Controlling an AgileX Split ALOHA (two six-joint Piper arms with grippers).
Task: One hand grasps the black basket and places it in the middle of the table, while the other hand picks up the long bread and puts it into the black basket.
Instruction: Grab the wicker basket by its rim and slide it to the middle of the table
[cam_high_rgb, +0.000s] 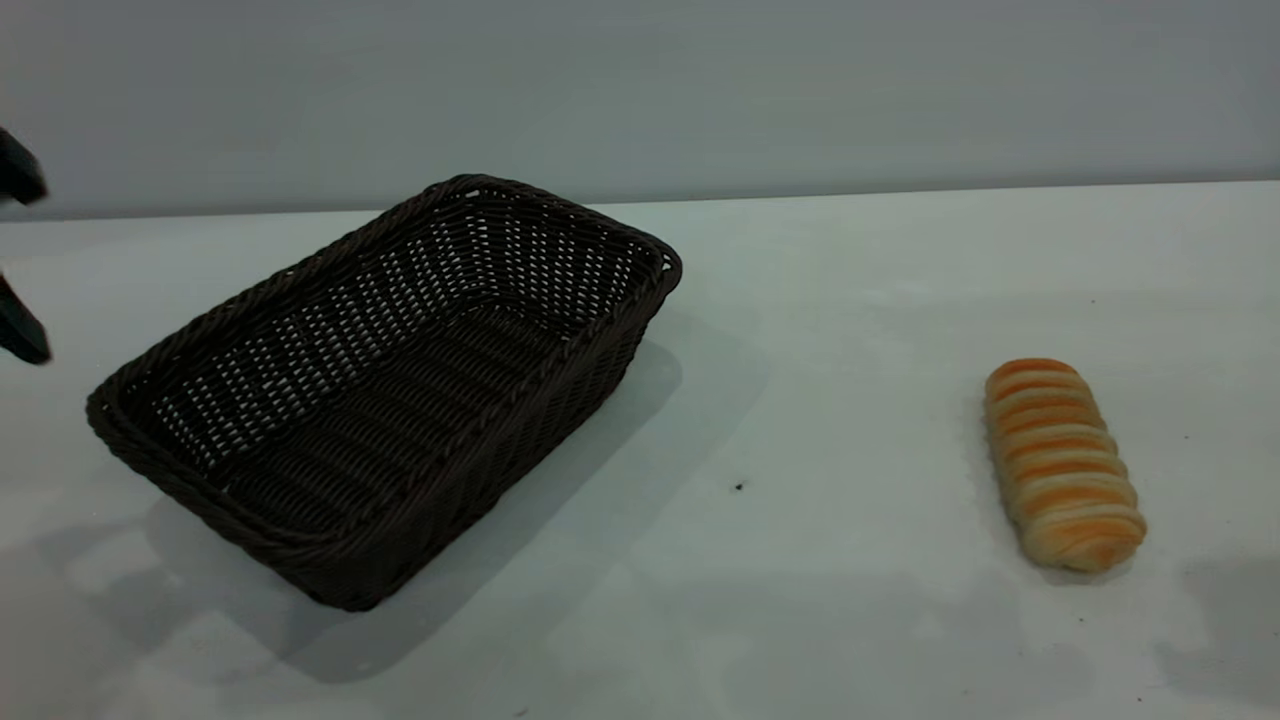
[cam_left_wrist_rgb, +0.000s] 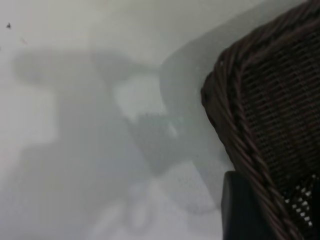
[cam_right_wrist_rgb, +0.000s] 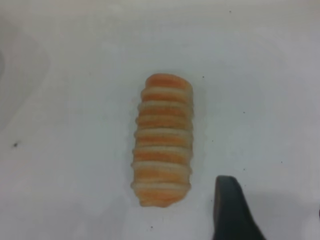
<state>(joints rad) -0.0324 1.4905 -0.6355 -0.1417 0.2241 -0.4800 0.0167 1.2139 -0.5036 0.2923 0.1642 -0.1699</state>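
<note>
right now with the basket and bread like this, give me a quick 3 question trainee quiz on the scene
1. True or false: the long bread already lies inside the black basket.
2. Which side of the table holds the basket in the exterior view: (a) left, (b) right, (c) far back centre?
3. Fill the gap: the dark fingertip in the left wrist view, part of the left gripper, sits beside the basket's braided ____.

Key
1. False: the bread lies on the bare table, apart from the empty basket.
2. (a) left, with the bread to the right.
3. rim.
</note>
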